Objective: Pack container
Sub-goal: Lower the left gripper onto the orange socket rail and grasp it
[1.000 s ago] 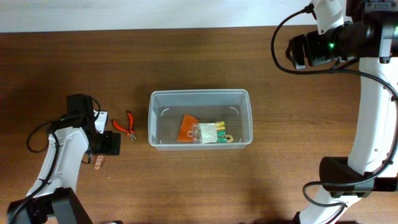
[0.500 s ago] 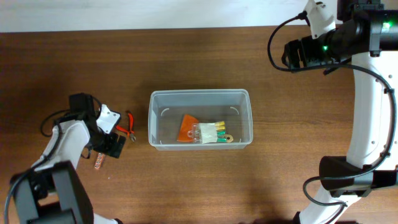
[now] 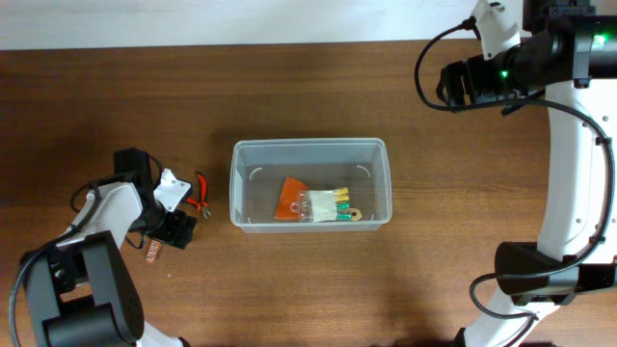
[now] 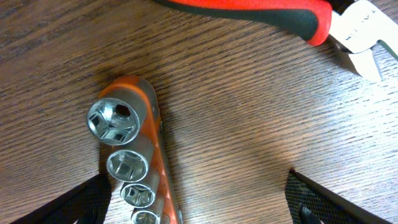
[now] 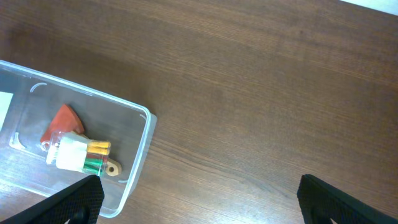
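The clear container (image 3: 308, 149) stands mid-table; it holds an orange piece (image 3: 289, 199) and a clear pack of yellow and green bits (image 3: 330, 205). It also shows in the right wrist view (image 5: 142, 144). My left gripper (image 3: 166, 231) is open, low over an orange rail of steel sockets (image 4: 134, 168), its fingers (image 4: 196, 202) straddling the rail. Red-handled pliers (image 3: 201, 194) lie just beyond, seen at the top of the left wrist view (image 4: 267, 15). My right gripper (image 5: 196, 199) is open and empty, high above the table's far right.
Bare brown wood surrounds the container. The right arm's column (image 3: 569, 173) stands along the right edge. The table's far edge meets a white wall at the top.
My left gripper has shifted slightly and turned near the socket rail, left of the pliers. The right arm moved a little at first, then held still.
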Motion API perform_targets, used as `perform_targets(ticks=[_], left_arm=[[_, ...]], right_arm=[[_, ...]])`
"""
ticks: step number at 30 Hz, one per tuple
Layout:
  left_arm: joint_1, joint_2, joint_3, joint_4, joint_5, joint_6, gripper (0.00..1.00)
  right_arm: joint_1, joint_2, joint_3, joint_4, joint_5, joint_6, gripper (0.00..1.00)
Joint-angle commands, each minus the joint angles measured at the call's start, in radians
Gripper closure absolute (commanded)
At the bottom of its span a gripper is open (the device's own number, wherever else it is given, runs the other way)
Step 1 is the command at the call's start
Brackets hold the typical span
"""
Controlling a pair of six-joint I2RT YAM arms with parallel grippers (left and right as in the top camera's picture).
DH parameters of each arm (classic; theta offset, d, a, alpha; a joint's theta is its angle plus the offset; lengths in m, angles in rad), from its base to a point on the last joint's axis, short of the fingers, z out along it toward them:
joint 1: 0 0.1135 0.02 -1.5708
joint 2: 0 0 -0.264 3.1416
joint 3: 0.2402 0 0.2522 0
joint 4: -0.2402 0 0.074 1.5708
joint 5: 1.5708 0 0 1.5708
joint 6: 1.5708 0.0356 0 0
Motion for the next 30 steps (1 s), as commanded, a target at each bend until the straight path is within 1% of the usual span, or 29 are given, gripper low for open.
perform_targets(ticks=[1,5,6,9,11,12,16,18,21,23,25,30], left_arm=[[0.003,0.02,-0.019,-0.003,0.009,0.005,0.09],[0.003,0.036,-0.033,0.0,0.009,0.004,0.11],[0.003,0.041,-0.033,0.001,0.008,0.005,0.17],[0.003,0.053,-0.033,0.003,0.008,0.005,0.28],[0.003,0.055,-0.033,0.003,0.009,0.005,0.39],[0.003,0.055,-0.033,0.003,0.009,0.005,0.42],[0.003,0.055,-0.033,0.004,0.008,0.005,0.45],[0.003,0.055,-0.033,0.004,0.008,0.005,0.48],[0.003,0.055,-0.033,0.004,0.009,0.005,0.55],[0.003,0.055,-0.033,0.003,0.008,0.005,0.63],[0.003,0.055,-0.033,0.004,0.008,0.005,0.66],[0.003,0.055,-0.033,0.004,0.009,0.005,0.82]], right_arm=[[-0.002,0.003,-0.005,0.003,-0.009,0.008,0.01],[-0.002,0.003,-0.005,0.003,-0.009,0.008,0.01],[-0.002,0.003,-0.005,0.003,-0.009,0.008,0.01],[-0.002,0.003,-0.005,0.003,-0.009,0.009,0.01],[-0.001,0.003,-0.005,0.003,-0.009,0.009,0.01],[-0.001,0.003,-0.005,0.002,-0.009,0.009,0.01],[-0.001,0.003,-0.005,-0.002,-0.009,0.009,0.01],[-0.001,0.003,-0.005,-0.005,-0.009,0.009,0.01],[-0.001,0.003,-0.005,-0.005,-0.009,0.009,0.01],[-0.001,0.003,-0.005,-0.008,-0.009,0.009,0.01],[-0.001,0.003,-0.005,-0.01,-0.009,0.009,0.01],[-0.001,0.003,-0.005,-0.01,-0.009,0.009,0.01]])
